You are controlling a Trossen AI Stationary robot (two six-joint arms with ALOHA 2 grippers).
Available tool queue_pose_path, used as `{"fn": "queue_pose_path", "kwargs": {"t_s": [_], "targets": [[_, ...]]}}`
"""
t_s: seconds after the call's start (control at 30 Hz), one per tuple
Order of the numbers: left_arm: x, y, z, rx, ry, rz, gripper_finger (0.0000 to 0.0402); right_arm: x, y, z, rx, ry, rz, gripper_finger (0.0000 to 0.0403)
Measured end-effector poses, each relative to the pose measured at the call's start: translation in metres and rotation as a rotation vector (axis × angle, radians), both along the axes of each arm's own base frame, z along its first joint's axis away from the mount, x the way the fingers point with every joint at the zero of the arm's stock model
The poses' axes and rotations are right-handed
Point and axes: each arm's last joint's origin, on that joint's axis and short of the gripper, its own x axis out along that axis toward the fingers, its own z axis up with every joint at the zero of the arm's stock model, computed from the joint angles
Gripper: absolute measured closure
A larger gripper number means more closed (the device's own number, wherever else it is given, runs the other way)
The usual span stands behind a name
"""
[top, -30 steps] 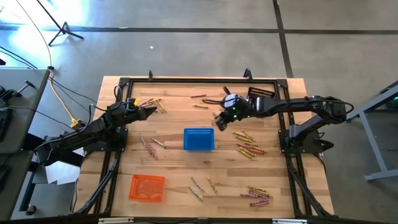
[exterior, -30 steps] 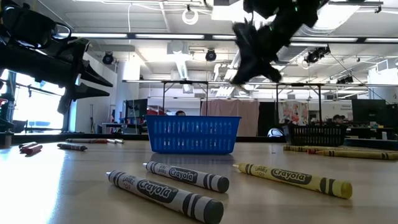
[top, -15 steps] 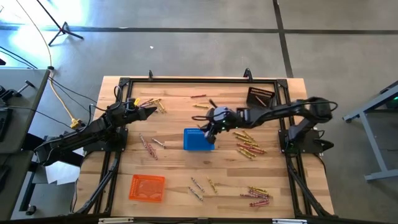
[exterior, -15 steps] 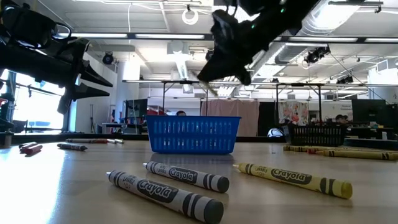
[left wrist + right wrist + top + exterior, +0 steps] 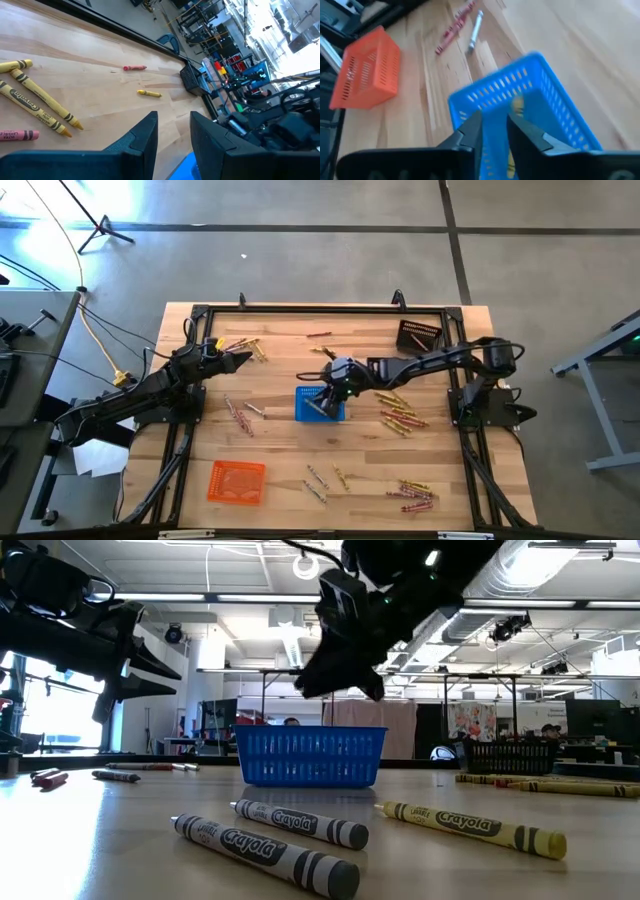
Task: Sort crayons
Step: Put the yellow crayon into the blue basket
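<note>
Crayons [image 5: 400,412] lie all over the table. My right pincer [image 5: 331,396] hangs over the blue basket [image 5: 309,412], fingers a little apart, holding nothing. My left pincer [image 5: 241,361] waits far left, open.

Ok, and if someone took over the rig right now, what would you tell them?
Right gripper open, empty, over the blue basket.
Left gripper open, empty, hovering by the back-left crayons.
Done: a yellow crayon lies in the blue basket.
Left: the yellow pile beside that basket, the red pile front right, other strays; the orange basket looks empty.
</note>
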Motion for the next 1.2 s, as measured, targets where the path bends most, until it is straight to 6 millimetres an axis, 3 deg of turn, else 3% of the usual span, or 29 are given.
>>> {"fn": "queue_pose_path", "kwargs": {"t_s": [0.13, 0.3, 0.5, 0.67, 0.87, 1.2], "targets": [[0.0, 0.0, 0.0, 0.0, 0.0, 0.0, 0.03, 0.004, -0.001, 0.017, -0.032, 0.067, 0.027, 0.0307], [0.0, 0.0, 0.0, 0.0, 0.0, 0.0, 0.03, -0.004, -0.011, 0.044, -0.102, 0.318, 0.01, 0.0306], [0.0, 0.0, 0.0, 0.0, -0.001, 0.0, 0.03, -0.04, -0.023, 0.054, -0.156, 0.653, 0.027, 0.0305], [0.0, 0.0, 0.0, 0.0, -0.001, 0.0, 0.03, -0.083, -0.025, 0.054, -0.146, 0.747, -0.027, 0.0305], [0.0, 0.0, 0.0, 0.0, 0.0, 0.0, 0.03, -0.126, -0.02, 0.033, -0.031, 0.664, -0.147, 0.0305], [0.0, 0.0, 0.0, 0.0, 0.0, 0.0, 0.03, -0.156, -0.01, -0.018, 0.067, 0.692, -0.178, 0.0305]]}}
